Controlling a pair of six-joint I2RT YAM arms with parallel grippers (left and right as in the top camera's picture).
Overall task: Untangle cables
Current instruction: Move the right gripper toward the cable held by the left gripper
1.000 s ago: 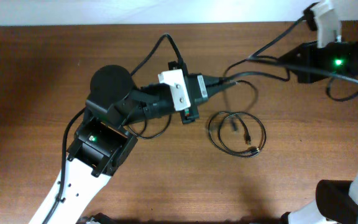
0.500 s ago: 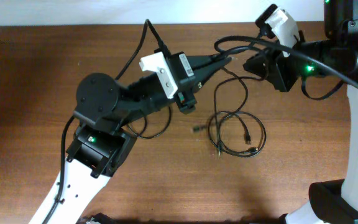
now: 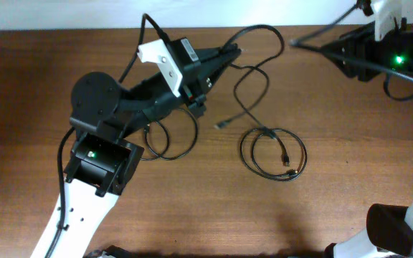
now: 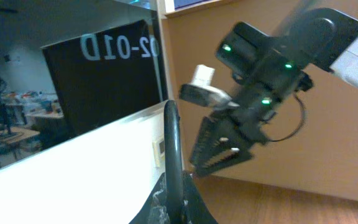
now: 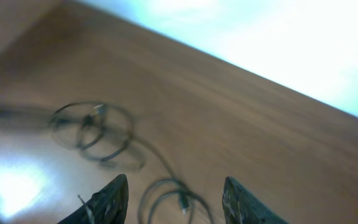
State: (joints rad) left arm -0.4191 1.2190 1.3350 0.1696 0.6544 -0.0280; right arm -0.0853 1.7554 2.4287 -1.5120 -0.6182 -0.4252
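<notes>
Brown wood grain covers the whole surface [image 3: 350, 208], with a strip of white wall [image 3: 63, 13] along its far edge. On it lie the cables [image 3: 253, 118], thin and black. 1 flat coil [image 3: 285, 154] of a few turns rests right of centre. From its upper left a strand [image 3: 260, 27] climbs in a slack S, then arcs high toward the far edge. A loose plug [image 3: 221, 125] hangs in the air just left of the coil.

The left pincer [image 3: 231, 51] is clamped narrow on that strand near the top of the S. Its wrist view shows the cord rising straight out from between the closed fingers. The right pincer [image 5: 175, 182] stands part-way wide with nothing between its fingers. In the overhead view it sits at the far right, near the bend of the arc, and as far as I can tell it does not touch it. Its own view is blurred and shows only loops on the wood below.

My reading is that the step in hand is drawing 1 cord out of the bundle, with the left arm alone holding it up. Whether cord and coil are joined or merely crossed where they meet, I cannot tell. The next move probably calls for the right pincer to take the arc's bend, or to pin the coil. That way a pull would separate the cords rather than drag the coil along.
</notes>
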